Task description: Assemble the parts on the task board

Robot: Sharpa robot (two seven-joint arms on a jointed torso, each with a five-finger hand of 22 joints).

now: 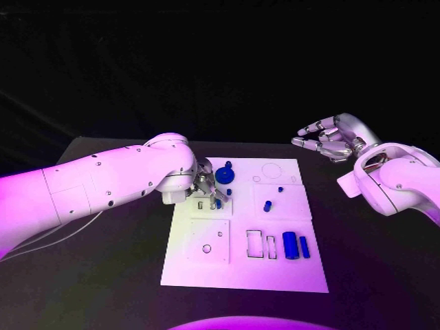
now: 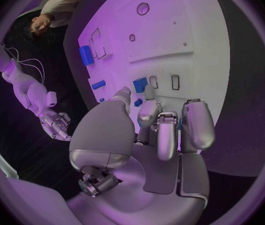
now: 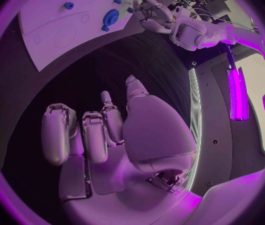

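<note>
Head view: left hand is down at a small blue peg over the flat white board; right hand spread, empty.

Left arm reaching in from 9 o'clock, wrist bent down, left hand lowered at centre, fingers curled downward and close together; grasp not discernible. Right arm entering from 3 o'clock, right hand raised, fingers apart, loosely curled, holding nothing.

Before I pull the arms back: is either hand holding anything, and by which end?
Right hand holds nothing. Left hand is down at a small blue part on the board; whether it grips it cannot be told.
</note>
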